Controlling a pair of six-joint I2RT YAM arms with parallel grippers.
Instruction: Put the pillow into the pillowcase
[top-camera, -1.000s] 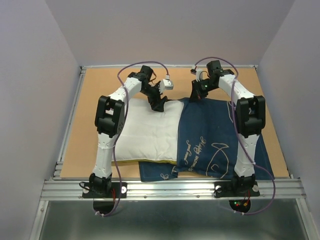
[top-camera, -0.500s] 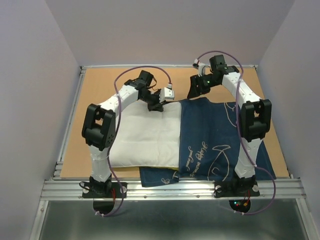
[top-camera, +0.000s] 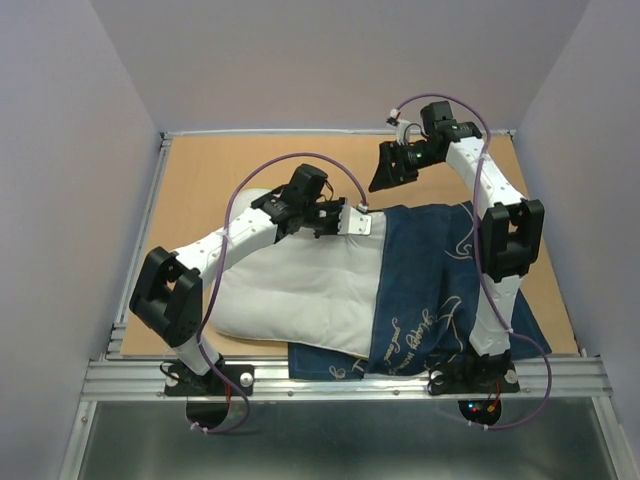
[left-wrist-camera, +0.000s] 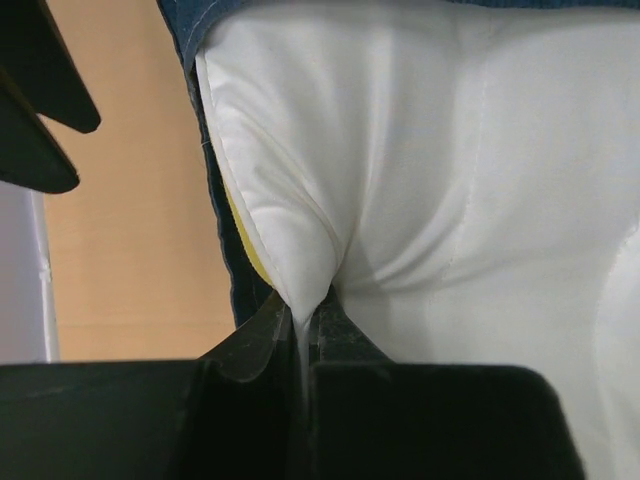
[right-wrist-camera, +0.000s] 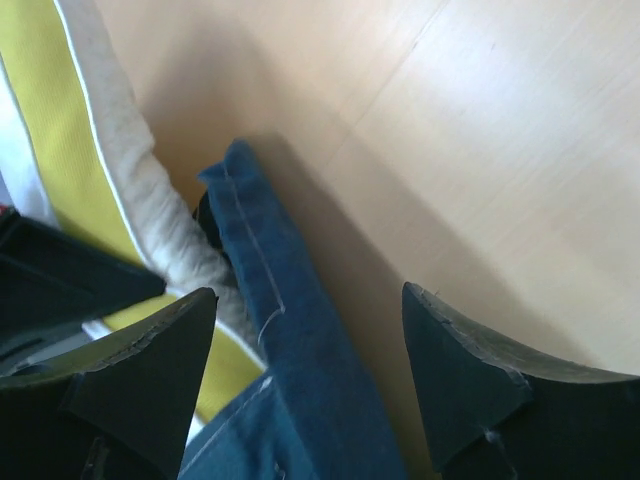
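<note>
The case (top-camera: 440, 270) lies flat on the table (top-camera: 210, 170), its open mouth turned to the left. The pillow (top-camera: 290, 290) lies to the left of the case. Its right end is tucked under the case's top layer and the rest is bare. At the near edge, the case's lower layer shows a little way out from under the pillow.

The left gripper (top-camera: 348, 226) sits at the far corner of the case mouth. Its arm reaches in from the left, over the bare part of the pillow. In the left wrist view we see its fingers (left-wrist-camera: 255, 335) clenched on a pinch of the pillow's white cloth, which is drawn up into a ridge between them. Just left of that pinch we see a sliver of the yellow band (left-wrist-camera: 238, 225), and left of that the navy edge of the case wraps round the pillow's corner.

The right gripper (top-camera: 380, 182) hangs beyond the far edge of the case, near the same corner of the mouth and close to the left gripper. Its fingers (right-wrist-camera: 140, 385) are spread wide and grasp nothing. In the right wrist view the case's stitched hem (right-wrist-camera: 265, 290) runs up through the gap between them. We cannot tell whether either finger touches the cloth. Left of the hem in that view, the pillow's edge shows its yellow band and a fuzzy white seam, and bare table lies to the hem's right.
</note>
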